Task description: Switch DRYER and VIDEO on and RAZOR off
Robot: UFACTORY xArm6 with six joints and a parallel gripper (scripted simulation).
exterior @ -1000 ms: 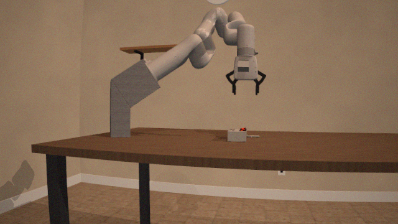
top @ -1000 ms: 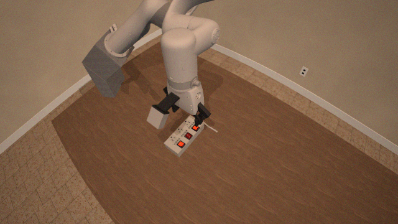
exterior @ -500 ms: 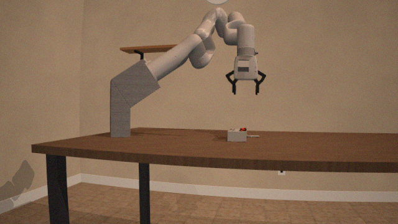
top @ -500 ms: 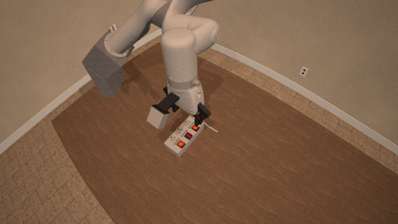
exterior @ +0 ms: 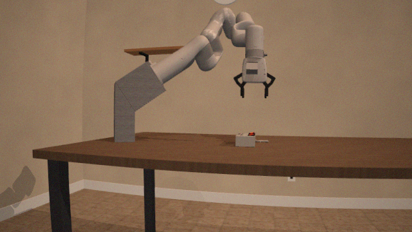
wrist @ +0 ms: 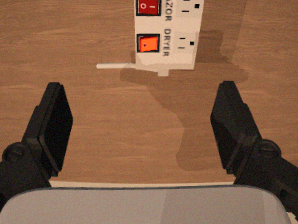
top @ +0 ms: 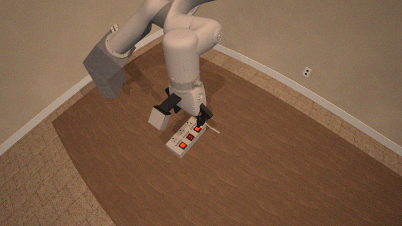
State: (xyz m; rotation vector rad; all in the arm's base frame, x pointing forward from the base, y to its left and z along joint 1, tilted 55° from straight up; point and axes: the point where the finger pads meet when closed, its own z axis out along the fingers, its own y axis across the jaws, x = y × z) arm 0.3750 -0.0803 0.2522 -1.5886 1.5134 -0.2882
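Observation:
The white power strip lies flat on the wooden table, the right way up; it also shows in the side view and in the wrist view. It has three red rocker switches in a row. The DRYER switch, nearest the cord end, glows bright orange. The RAZOR switch in the middle looks darker red. My gripper hangs well above the strip's cord end, fingers wide open and empty.
A short white cord stub sticks out of the strip's far end. The arm's grey pedestal stands at the table's back left. A wooden shelf is on the wall behind it.

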